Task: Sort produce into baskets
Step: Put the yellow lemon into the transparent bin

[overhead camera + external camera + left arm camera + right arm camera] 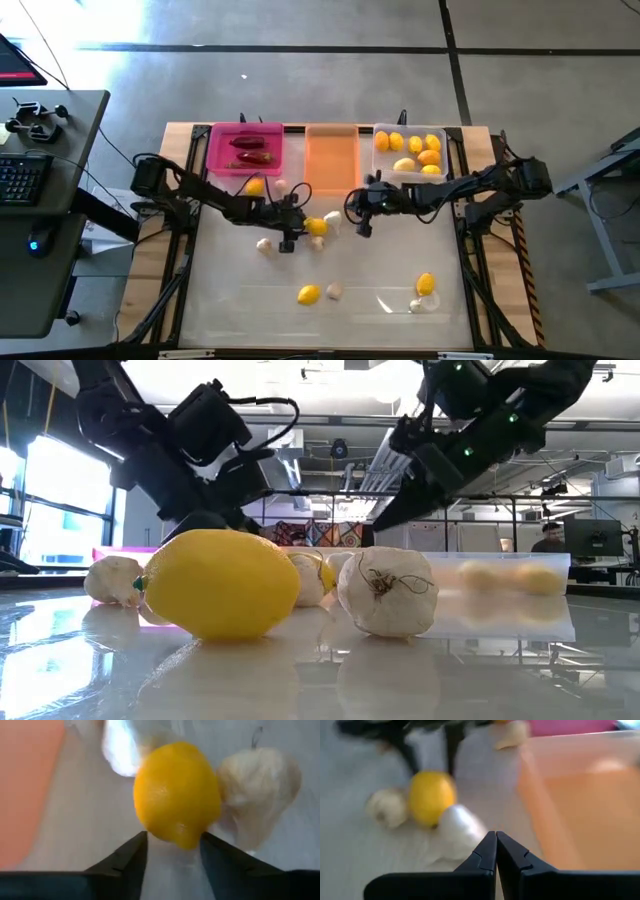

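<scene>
A yellow lemon [177, 790] lies on the white table top near the middle, with a garlic bulb [260, 790] right beside it. My left gripper [174, 840] reaches in from the table's left and has its fingertips on the lemon's near end. My right gripper [496, 837] hangs shut and empty above the table, beside the orange basket [331, 155], with a garlic bulb [457, 832] just ahead of it. The pink basket [246, 148] holds dark red chilies. The clear basket [410, 152] holds several lemons. My left gripper pinches the lemon's end nearest the arm [175, 837] between its two fingers, which meet it only at their tips [140, 845]. The fingers come slanting down from the table's left. The lemon rests on the table.
Loose produce lies around: a garlic bulb [264, 243] left of my left gripper, a lemon [308, 294] and a garlic bulb [334, 291] near the front edge, a lemon [426, 284] and a garlic bulb [420, 305] at front right, and a lemon [254, 185] below the pink basket.
</scene>
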Motion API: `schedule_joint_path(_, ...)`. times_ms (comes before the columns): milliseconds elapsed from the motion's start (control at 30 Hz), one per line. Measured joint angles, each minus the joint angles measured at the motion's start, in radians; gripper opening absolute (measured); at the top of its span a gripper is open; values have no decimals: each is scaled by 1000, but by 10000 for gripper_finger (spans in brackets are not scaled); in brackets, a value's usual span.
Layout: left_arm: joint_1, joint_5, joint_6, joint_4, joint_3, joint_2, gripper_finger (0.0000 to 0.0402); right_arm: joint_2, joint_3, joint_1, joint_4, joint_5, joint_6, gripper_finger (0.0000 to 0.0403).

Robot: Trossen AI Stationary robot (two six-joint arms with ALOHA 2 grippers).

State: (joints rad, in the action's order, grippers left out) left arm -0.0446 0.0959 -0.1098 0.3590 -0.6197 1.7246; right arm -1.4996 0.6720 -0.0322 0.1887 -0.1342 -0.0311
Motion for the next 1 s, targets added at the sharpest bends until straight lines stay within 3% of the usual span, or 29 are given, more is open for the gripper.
schedule_joint_path(133, 43, -48, 24, -40, -2, -70, 99, -64, 0, 15, 31, 36, 162, 0)
schedule_joint_path(267, 99, -137, 55, -63, 0, -115, 42, -119, 1, 31, 146, 38, 226, 5)
schedule_joint_path(433, 136, -180, 69, -72, -1, -134, 14, -137, 1, 53, 198, 37, 214, 49)
schedule_joint_path(567, 131, -181, 30, -76, -1, -135, 40, -135, 2, 59, 199, 34, 136, 107)
schedule_joint_path(733, 114, -184, -37, -82, -3, -135, 109, -135, 2, 59, 200, 34, 98, 164)
schedule_joint_path(1000, 97, -195, -152, -218, -85, -135, 218, -134, 2, 59, 224, 34, 89, 185)
